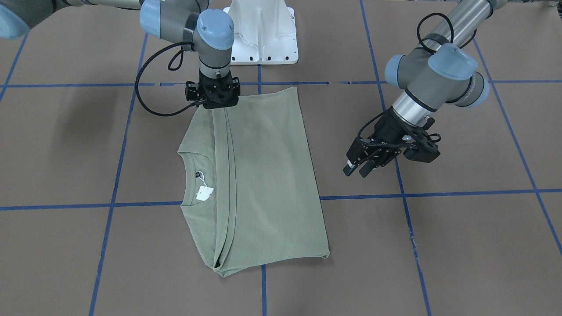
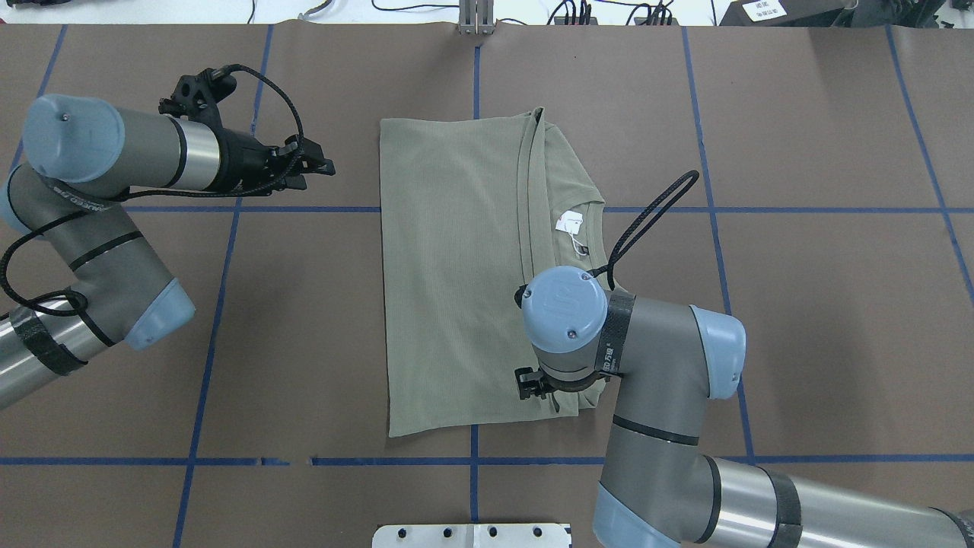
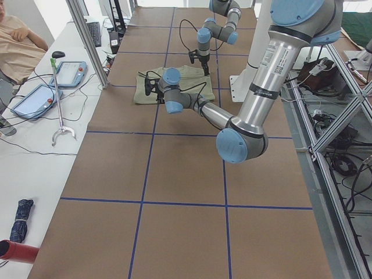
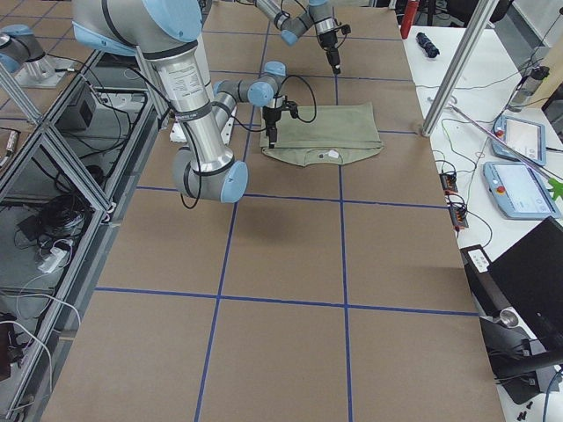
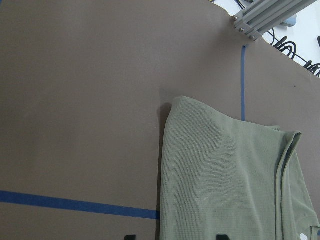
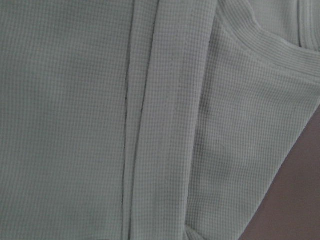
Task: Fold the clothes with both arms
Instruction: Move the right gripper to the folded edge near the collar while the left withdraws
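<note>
The pale green shirt (image 1: 263, 175) lies flat on the brown table, folded into a rectangle, with its ribbed neck and white hang tag (image 1: 204, 193) showing along one side. My right gripper (image 1: 214, 103) points straight down on the shirt's (image 2: 456, 266) edge nearest the robot's base. Its fingers are hidden, and the right wrist view shows mostly knit cloth (image 6: 75, 125). My left gripper (image 1: 358, 169) hangs open above bare table, well off the shirt's other side. In the left wrist view, the left gripper's (image 5: 175, 237) fingertips stand apart at the picture's bottom edge.
The white pedestal base (image 1: 263, 35) stands behind the shirt. Blue tape lines (image 1: 439, 193) cross the brown table. An aluminium post (image 2: 475, 15) rises at the far edge. Tablets (image 3: 70, 72) and a seated person (image 3: 17, 40) are at a side bench.
</note>
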### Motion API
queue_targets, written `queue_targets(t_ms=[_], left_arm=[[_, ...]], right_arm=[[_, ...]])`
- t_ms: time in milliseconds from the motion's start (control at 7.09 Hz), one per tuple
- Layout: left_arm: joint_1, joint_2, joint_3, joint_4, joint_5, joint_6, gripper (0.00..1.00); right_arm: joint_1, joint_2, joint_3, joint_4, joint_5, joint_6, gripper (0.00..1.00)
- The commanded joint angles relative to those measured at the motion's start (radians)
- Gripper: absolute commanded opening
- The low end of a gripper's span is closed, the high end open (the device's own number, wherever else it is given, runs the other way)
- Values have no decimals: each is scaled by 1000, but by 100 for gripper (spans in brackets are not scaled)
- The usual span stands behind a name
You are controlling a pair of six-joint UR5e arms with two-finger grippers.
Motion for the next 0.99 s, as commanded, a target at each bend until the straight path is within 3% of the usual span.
queue_targets(t_ms=[0,847], left_arm=[[0,0,0,0,0,0,62],[0,0,0,0,-2,0,62]], right_arm=[[4,13,-34,0,-7,-34,100],[5,14,-53,-3,-10,-36,100]])
